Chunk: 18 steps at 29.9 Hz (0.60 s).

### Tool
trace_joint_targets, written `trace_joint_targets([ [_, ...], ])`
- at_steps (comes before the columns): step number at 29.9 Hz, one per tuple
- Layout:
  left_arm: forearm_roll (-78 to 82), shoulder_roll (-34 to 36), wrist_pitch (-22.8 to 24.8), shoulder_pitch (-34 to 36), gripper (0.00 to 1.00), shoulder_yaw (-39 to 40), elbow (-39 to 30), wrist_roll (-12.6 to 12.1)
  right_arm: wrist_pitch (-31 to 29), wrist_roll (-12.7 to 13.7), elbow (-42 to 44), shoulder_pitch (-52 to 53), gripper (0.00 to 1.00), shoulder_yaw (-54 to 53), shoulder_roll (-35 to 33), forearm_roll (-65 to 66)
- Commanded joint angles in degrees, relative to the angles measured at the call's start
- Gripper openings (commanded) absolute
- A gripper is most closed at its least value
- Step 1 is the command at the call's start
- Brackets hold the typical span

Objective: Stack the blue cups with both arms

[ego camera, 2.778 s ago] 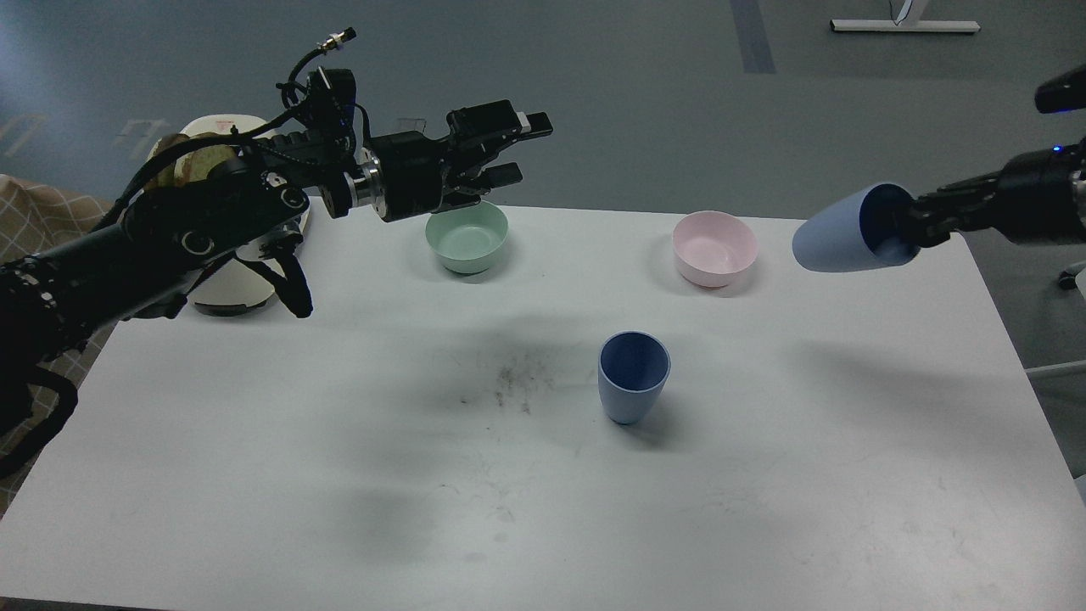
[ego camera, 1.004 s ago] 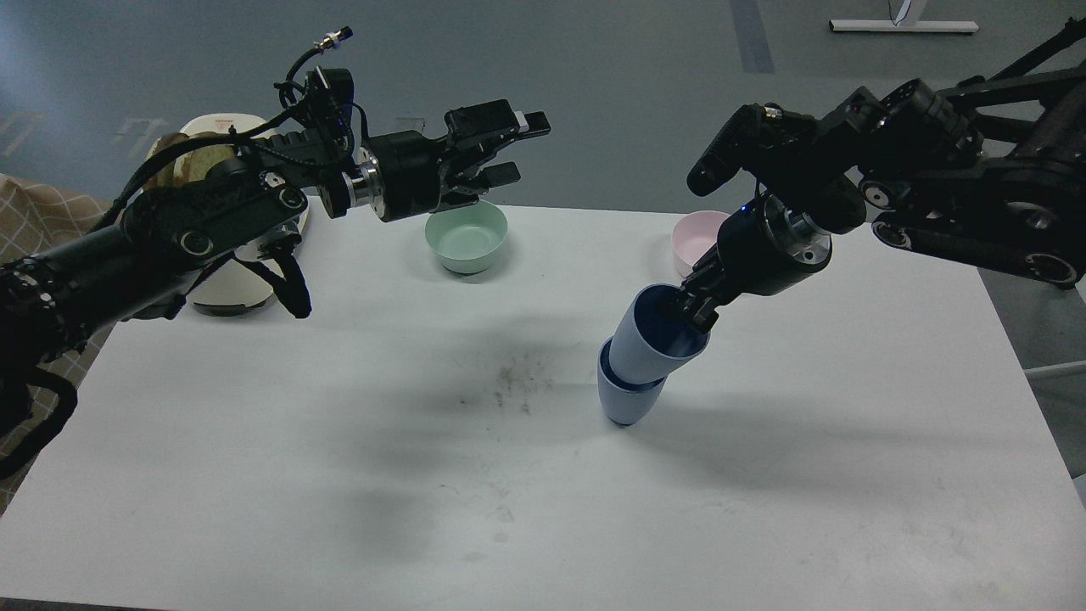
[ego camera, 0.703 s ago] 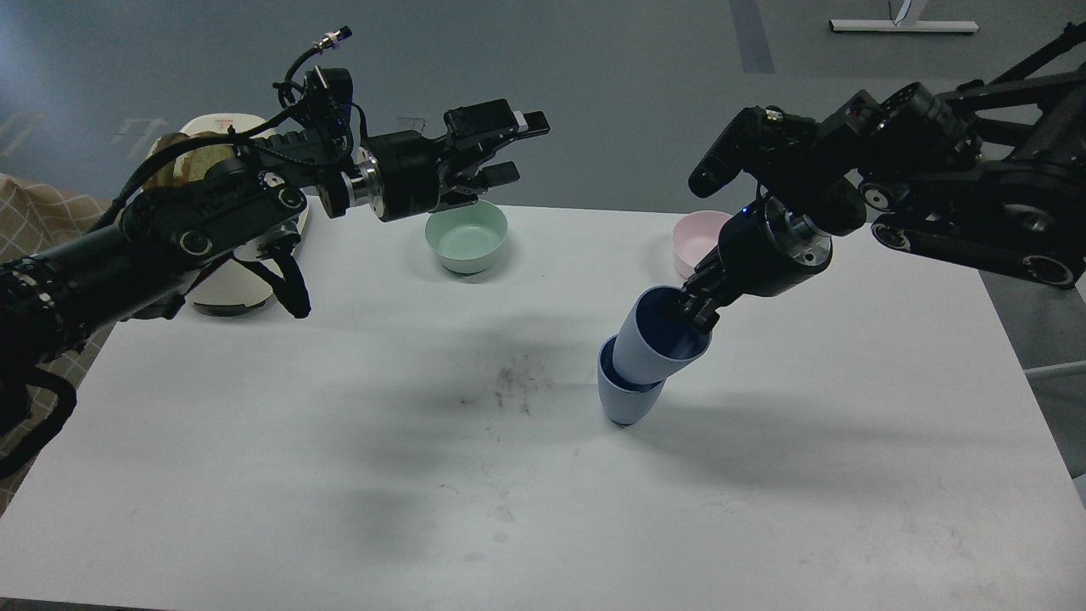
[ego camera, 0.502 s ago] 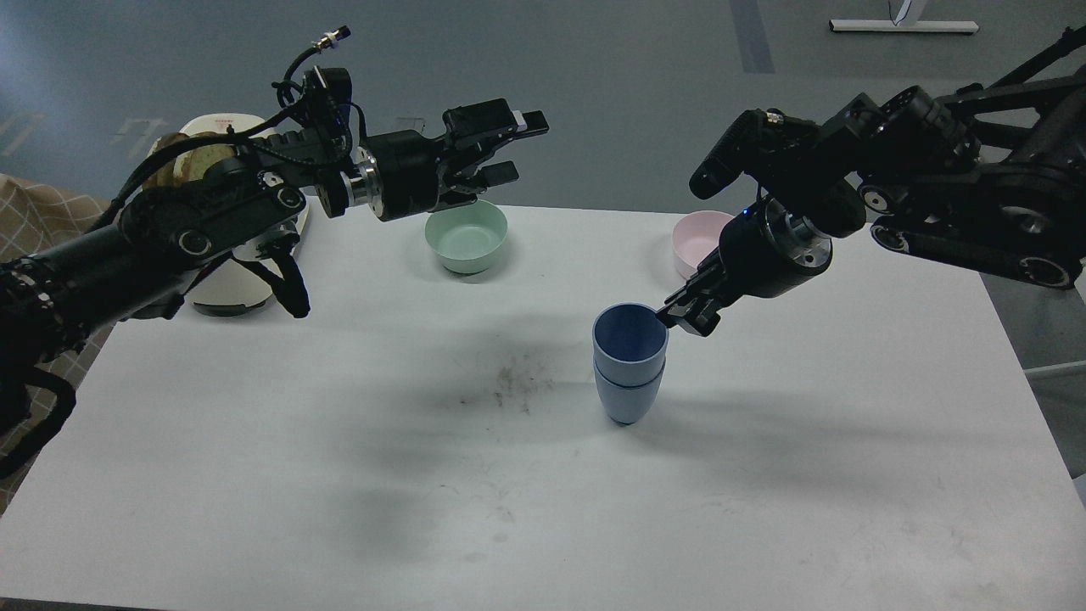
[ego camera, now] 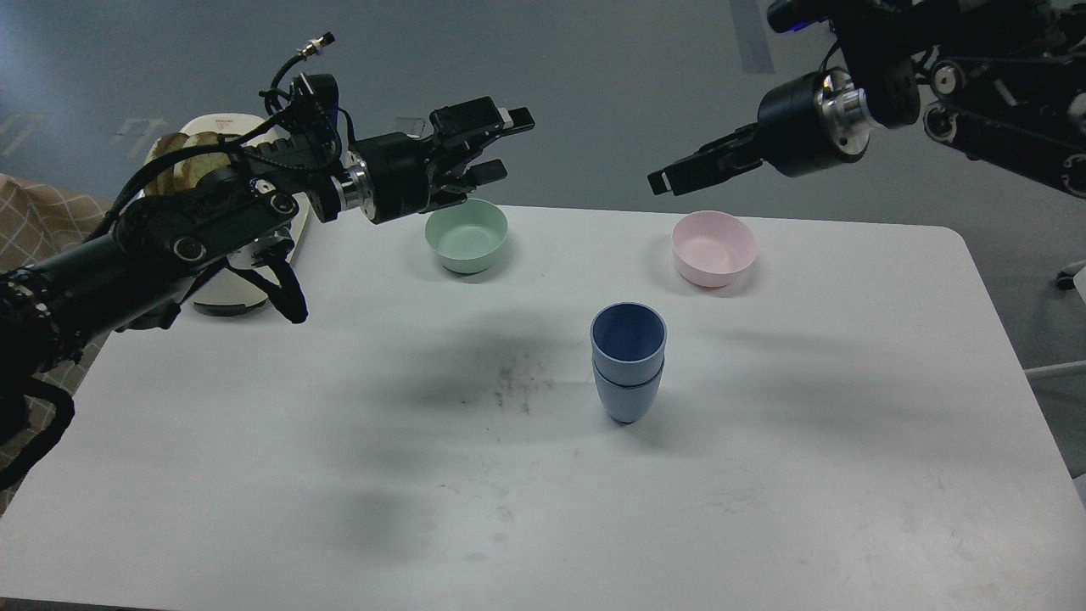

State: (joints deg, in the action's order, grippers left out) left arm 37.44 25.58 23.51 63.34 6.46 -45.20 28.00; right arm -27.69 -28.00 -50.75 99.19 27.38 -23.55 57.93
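The two blue cups stand nested and upright in the middle of the white table (ego camera: 848, 441). The upper cup (ego camera: 628, 338) sits inside the lower cup (ego camera: 626, 400). My right gripper (ego camera: 668, 180) hangs high above the table's far edge, up and to the right of the stack and well apart from it. It holds nothing, and its fingers overlap side-on. My left gripper (ego camera: 502, 144) is open and empty. It hovers above the mint-green bowl (ego camera: 467, 238), far left of the stack.
A pink bowl (ego camera: 714, 248) stands at the back, right of the mint-green one. A white appliance (ego camera: 216, 297) sits at the table's left edge behind my left arm. Checked cloth (ego camera: 25, 221) lies at the far left. Dark smudges (ego camera: 513, 386) mark the table left of the stack.
My right gripper brought the second cup down tilted into the standing one, let go of it, then rose up and back to the right. The cups now sit straight. My left arm shifted slightly left.
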Motion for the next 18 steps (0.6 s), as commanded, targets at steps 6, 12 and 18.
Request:
trace_joint_targets([
  [6,-2.5,-1.5,-1.1,-9.7,0.98,15.1,1.3,0.0,16.1,0.0,12.2,-16.5,1.0,-14.4,-1.4,-12.9],
  [12,-3.0,-7.4,-0.6,-12.7,0.98,21.9,9.4,0.0,20.0,0.0,13.1,-31.1,1.0,-38.1,-1.0,-15.6],
  [18,-8.7,-10.5,2.1,-15.8,0.97,23.3,12.9,0.0,19.0,0.0,12.9,-44.2,1.0,-60.8,2.5,-15.6],
])
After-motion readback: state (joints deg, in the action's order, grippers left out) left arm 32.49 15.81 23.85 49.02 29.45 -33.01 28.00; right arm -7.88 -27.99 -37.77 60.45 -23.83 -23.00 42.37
